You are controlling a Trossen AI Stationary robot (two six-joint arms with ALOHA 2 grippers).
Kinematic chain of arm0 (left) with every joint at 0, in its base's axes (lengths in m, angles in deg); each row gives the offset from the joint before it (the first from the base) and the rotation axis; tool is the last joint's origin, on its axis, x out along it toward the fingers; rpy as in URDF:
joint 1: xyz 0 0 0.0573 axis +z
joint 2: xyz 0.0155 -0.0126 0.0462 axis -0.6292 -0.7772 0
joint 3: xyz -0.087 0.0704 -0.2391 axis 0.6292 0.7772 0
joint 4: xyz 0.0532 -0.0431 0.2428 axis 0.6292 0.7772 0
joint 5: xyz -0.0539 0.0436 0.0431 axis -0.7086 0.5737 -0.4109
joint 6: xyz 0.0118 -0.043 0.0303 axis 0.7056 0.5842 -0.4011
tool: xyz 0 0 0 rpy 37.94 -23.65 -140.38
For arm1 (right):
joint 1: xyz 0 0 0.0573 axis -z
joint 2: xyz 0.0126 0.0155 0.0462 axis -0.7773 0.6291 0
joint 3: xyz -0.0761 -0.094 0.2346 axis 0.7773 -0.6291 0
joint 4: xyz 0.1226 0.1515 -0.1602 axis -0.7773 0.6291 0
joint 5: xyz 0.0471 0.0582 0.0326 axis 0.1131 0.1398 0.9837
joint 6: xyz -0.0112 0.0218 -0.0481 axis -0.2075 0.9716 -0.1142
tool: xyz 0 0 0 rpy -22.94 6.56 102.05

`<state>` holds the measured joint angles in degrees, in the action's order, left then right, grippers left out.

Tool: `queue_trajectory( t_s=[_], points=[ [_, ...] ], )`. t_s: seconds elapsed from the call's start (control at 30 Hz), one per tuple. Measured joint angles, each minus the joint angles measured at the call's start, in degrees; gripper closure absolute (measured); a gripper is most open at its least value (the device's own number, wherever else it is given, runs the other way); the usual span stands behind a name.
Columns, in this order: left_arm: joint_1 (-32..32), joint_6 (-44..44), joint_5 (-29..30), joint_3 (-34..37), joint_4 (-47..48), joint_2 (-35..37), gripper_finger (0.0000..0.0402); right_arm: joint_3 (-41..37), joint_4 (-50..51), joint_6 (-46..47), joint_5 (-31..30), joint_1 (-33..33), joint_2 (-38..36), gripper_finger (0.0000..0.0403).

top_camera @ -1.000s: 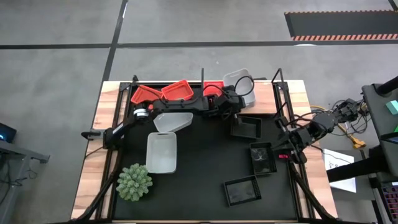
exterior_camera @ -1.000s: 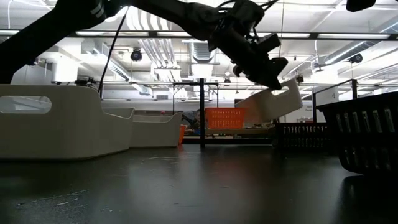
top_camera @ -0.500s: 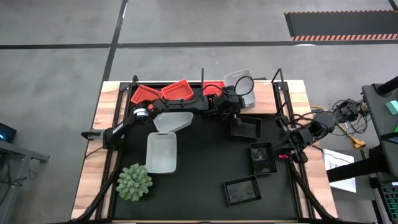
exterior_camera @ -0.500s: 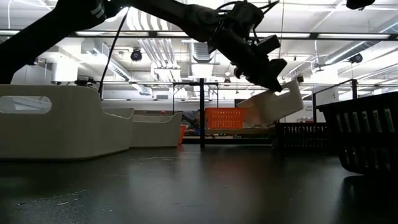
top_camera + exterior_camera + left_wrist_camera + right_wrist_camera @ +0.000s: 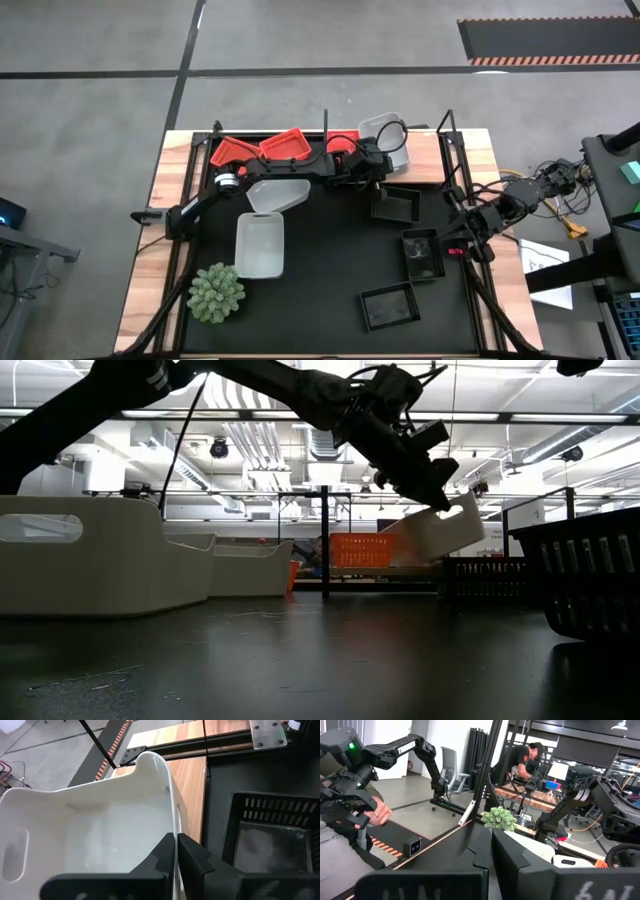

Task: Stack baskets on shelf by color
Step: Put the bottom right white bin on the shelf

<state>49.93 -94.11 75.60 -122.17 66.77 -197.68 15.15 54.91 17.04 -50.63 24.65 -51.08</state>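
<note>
The left gripper (image 5: 175, 851) is clamped on the rim of a tilted white basket (image 5: 392, 146) above the shelf (image 5: 428, 165).

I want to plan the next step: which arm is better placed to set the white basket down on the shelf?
The left. Its gripper is shut on the white basket, holding it tilted above the shelf. The right gripper waits at the table's right edge, holding nothing.
</note>
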Motion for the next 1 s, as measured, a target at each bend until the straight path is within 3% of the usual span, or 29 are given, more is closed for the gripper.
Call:
queue_trajectory(
  t_s=[0.33, 0.7, 1.0],
  points=[
    [0.00, 0.00, 0.01, 0.00, 0.52, 0.00, 0.0397, 0.00, 0.04, 0.08, 0.00, 0.00, 0.03, 0.0394],
    [-0.11, 0.06, 0.07, -0.09, 1.05, 0.23, 0.0299, 0.00, 0.05, 0.46, 0.00, 0.00, 0.04, 0.0394],
    [-3.37, -0.16, 0.11, -0.17, 5.96, 7.45, 0.0281, -0.02, -0.36, 2.27, -3.57, 0.03, 0.16, 0.0394]
  ],
)
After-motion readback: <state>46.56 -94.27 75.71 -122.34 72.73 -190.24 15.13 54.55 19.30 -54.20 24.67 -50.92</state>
